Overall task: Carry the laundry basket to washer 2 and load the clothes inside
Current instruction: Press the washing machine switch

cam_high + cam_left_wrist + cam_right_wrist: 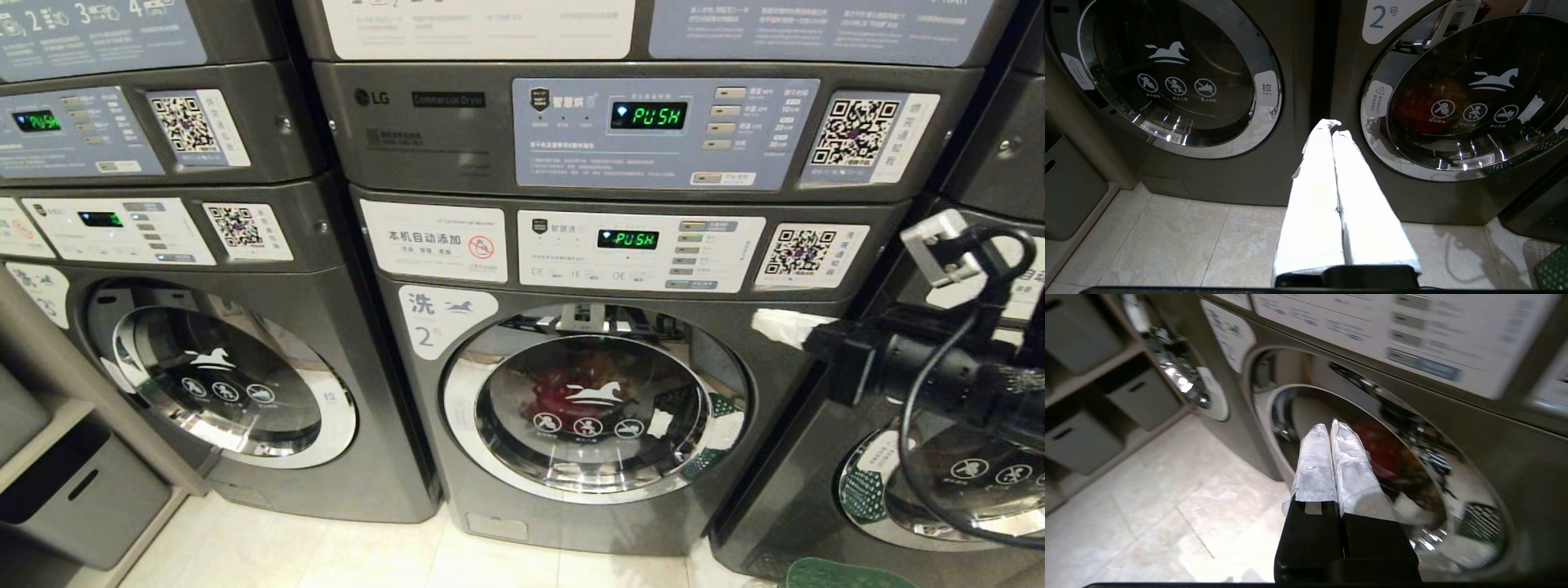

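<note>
Right gripper (771, 325): fingers pressed together, empty, held up at the right edge of washer 2's front, level with the top of the door.
Left gripper (1335, 126): closed on nothing, about as high as the right, pointing at the gap between the two machines.
Washer 2 (604, 343): door closed; red and orange colours showed in its glass.
Laundry basket (841, 574): green rim on the floor at the lower right.
Grey bin (82, 498): in the left shelf.

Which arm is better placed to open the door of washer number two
Right, probably. The right end effector is raised beside washer 2, its fingers shut, level with the closed door's right rim. The left end effector is about as high, pointing at the gap between the two washers.
</note>
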Available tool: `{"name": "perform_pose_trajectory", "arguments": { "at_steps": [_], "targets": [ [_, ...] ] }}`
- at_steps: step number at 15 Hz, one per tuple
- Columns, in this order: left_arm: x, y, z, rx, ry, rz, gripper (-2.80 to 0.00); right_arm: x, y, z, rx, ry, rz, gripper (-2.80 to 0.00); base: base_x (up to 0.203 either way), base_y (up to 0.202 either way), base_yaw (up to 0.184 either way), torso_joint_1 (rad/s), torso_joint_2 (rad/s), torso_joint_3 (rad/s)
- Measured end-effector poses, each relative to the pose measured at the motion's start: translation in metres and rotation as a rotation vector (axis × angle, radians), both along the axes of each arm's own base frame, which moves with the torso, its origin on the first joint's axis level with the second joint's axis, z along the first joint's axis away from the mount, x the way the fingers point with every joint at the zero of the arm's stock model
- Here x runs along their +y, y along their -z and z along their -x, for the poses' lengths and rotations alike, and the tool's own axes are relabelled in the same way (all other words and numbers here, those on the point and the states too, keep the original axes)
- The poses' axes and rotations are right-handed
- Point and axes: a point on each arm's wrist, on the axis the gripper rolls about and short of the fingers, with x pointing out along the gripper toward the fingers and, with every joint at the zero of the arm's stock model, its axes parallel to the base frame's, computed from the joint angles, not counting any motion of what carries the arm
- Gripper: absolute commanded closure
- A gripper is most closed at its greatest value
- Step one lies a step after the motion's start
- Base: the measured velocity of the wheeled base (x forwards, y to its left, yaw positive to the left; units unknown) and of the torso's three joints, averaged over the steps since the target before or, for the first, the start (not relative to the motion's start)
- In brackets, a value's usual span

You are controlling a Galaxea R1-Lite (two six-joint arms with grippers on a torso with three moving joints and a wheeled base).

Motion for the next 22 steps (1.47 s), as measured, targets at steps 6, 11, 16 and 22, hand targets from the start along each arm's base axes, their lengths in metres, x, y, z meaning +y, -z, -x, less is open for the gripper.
{"name": "perform_pose_trajectory", "arguments": {
  "at_steps": [6,11,16,22],
  "targets": [
    [0.000,0.000,0.000,0.000,0.000,0.000,0.00,0.034,0.011,-0.063,-0.100,0.008,-0.046,0.00,0.000,0.000,0.000,0.000,0.00,0.000],
    [0.000,0.000,0.000,0.000,0.000,0.000,0.00,0.039,0.014,-0.093,-0.115,0.067,-0.040,0.00,0.000,0.000,0.000,0.000,0.00,0.000],
    [0.000,0.000,0.000,0.000,0.000,0.000,0.00,0.034,0.021,-0.108,-0.109,0.093,-0.029,0.00,0.000,0.000,0.000,0.000,0.00,0.000],
    [0.000,0.000,0.000,0.000,0.000,0.000,0.00,0.027,0.022,-0.124,-0.110,0.125,-0.031,0.00,0.000,0.000,0.000,0.000,0.00,0.000]
  ]
}}
